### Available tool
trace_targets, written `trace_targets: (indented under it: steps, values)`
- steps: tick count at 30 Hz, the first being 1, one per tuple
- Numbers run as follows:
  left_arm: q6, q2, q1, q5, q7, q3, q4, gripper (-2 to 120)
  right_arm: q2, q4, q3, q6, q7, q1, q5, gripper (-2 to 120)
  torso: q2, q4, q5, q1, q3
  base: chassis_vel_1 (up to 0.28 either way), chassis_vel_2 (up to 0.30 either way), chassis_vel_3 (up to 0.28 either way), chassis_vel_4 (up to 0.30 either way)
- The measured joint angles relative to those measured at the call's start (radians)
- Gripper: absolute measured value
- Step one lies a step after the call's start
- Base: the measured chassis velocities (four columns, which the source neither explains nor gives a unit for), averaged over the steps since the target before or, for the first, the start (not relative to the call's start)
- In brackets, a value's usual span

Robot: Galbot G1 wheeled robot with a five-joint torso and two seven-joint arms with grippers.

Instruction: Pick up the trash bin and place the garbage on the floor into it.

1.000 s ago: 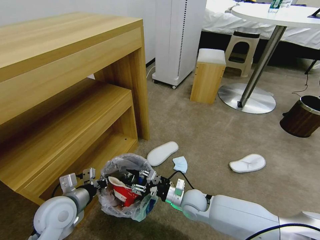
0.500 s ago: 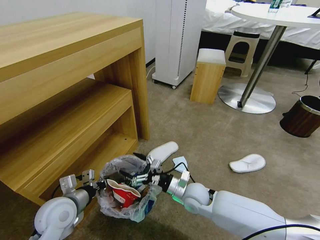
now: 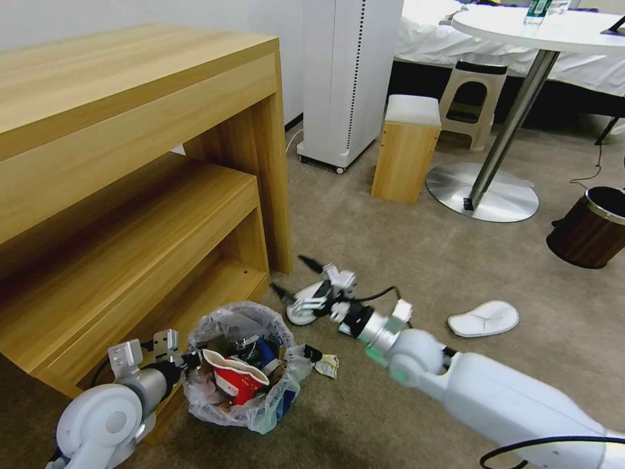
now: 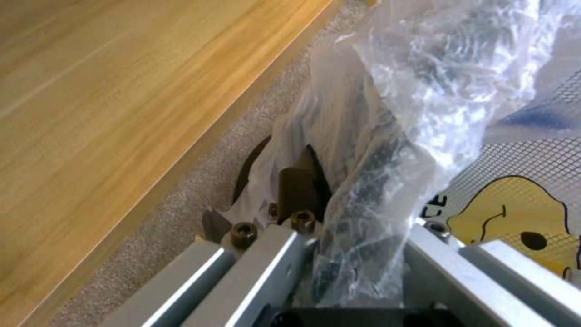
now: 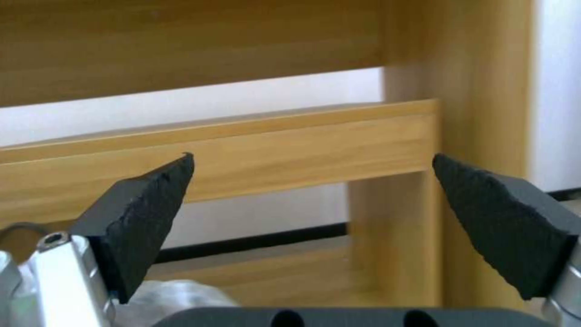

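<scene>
Here the left gripper [image 3: 189, 360] clamps the rim of the small round blue-sided trash bin [image 3: 237, 365] with its crinkled clear liner, low beside the light wooden shelf unit [image 3: 130, 195], while the right gripper [image 3: 293, 279] hangs spread empty above a flat white slipper [image 3: 306, 306] on the beige carpet [image 3: 423, 260].

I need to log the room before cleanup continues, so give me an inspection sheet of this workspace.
Surface: beige short-pile carpet.
Job's things: small round blue-sided trash bin with clear bag liner holding a red-white paper bowl; two white flat slippers and a small wrapper on the carpet.
Clutter: bottles on the round table; stools and a brown bin standing about.
Grippers: left tool clamped on the bin's rim; right tool open above the nearer slipper.
Cables: black cord beyond the brown wood-look bin.
Surroundings: wooden desk, round white table.
</scene>
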Motion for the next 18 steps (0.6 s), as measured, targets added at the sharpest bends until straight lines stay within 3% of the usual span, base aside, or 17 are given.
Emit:
trace_targets:
  steps: [13,18]
  values:
    - [-0.004,0.029,0.017,-0.022,-0.004,-0.026,-0.019,0,-0.076,-0.077,0.133,0.015,-0.029,-0.087,-0.038,100,0.0,0.0,0.0,0.0,0.0,0.0,0.0,0.0,0.0]
    - [-0.004,0.034,0.025,-0.034,-0.006,-0.038,-0.038,0,-0.091,-0.211,0.158,0.036,-0.073,-0.127,-0.085,100,0.0,0.0,0.0,0.0,0.0,0.0,0.0,0.0,0.0]
